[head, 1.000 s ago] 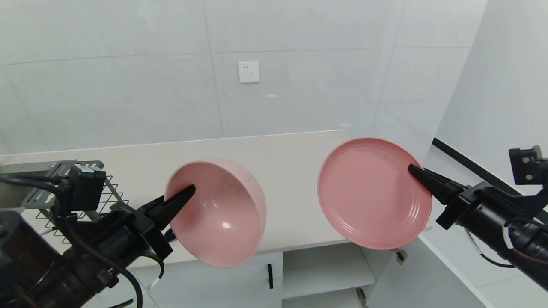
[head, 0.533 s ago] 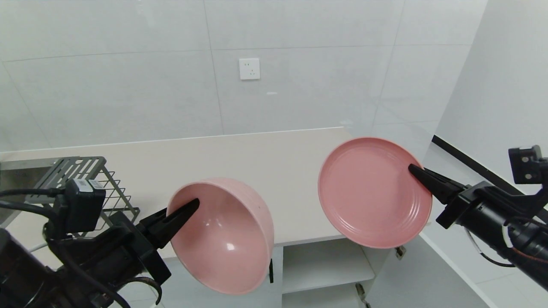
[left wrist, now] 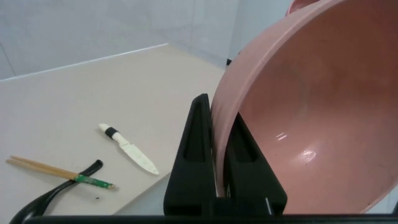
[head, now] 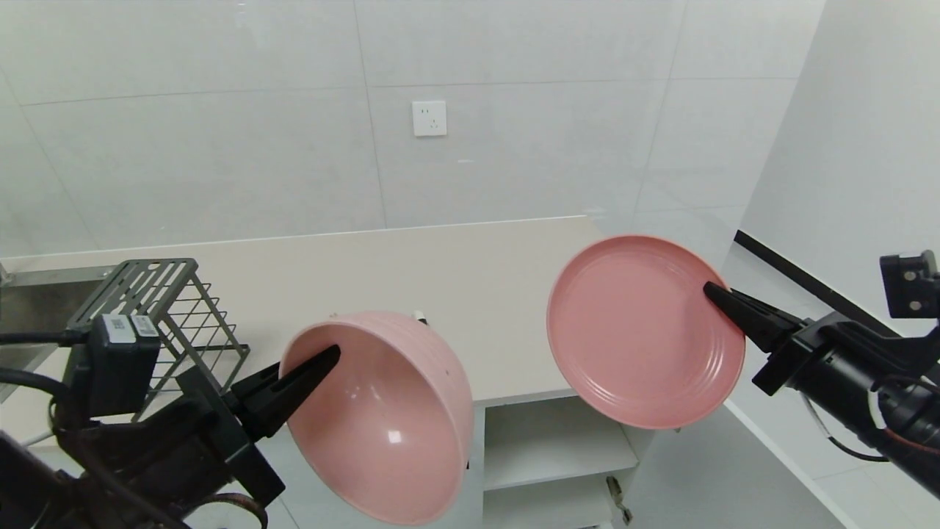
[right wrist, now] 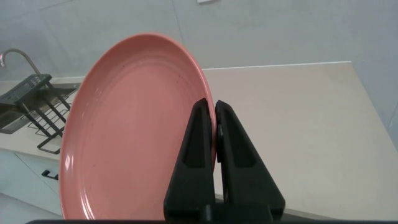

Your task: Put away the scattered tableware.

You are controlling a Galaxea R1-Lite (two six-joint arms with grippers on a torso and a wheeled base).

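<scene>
My left gripper is shut on the rim of a pink bowl, held tilted in the air off the front edge of the beige counter. In the left wrist view the rim of the bowl sits pinched in the left gripper. My right gripper is shut on the edge of a pink plate, held nearly upright over the counter's right front corner. The right wrist view has the plate clamped in the right gripper.
A white knife, a pair of chopsticks and a black spoon lie on the counter. A dark wire rack stands at its left by a sink. An open cabinet shelf sits below the counter.
The whole head view has shifted, so the camera moved. The left gripper with the bowl has come nearer. The plate keeps its place in the picture.
</scene>
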